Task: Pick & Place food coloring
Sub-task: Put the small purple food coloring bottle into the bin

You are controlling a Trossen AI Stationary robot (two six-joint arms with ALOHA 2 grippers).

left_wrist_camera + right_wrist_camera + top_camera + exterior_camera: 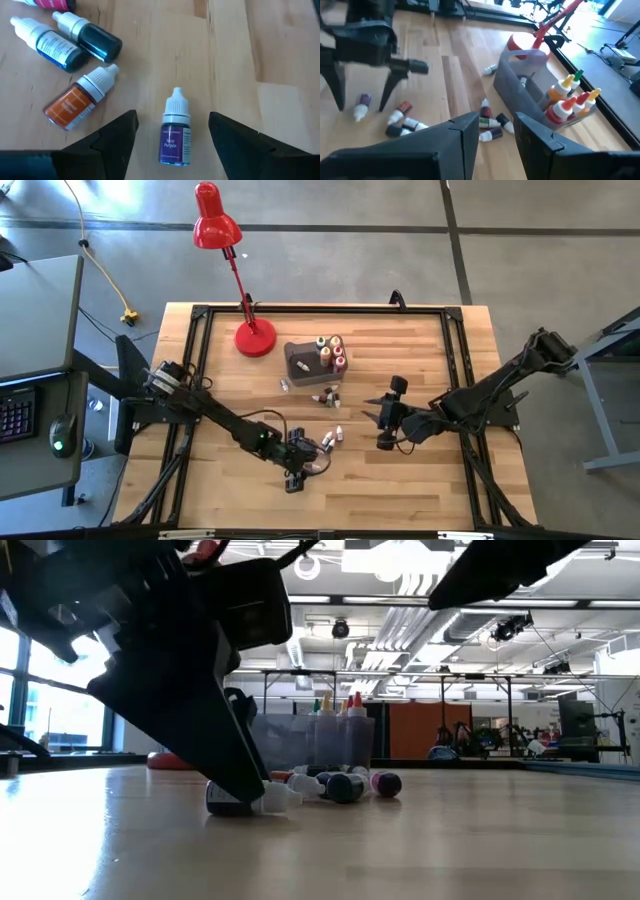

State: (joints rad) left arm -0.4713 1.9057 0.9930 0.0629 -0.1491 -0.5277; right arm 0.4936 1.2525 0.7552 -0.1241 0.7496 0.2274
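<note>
My left gripper (pixel 172 116) is open and low over the table, near its near edge (pixel 298 470). Its fingers stand on either side of a small purple food coloring bottle (pixel 175 137) with a white cap, which lies on its side on the wood (pixel 362 105); I see gaps on both sides. Next to it lie an orange bottle (pixel 80 100), a blue one (pixel 52 46) and a dark teal one (pixel 95 40). My right gripper (pixel 495 125) is open and hovers right of centre (pixel 385 425), holding nothing.
A grey translucent bin (pixel 300 362) stands at the table's middle with several upright bottles (pixel 331 352) inside. More loose bottles (pixel 327 395) lie on the wood in front of it. A red desk lamp (pixel 254 338) stands at the far left. Bare wood lies along the near edge.
</note>
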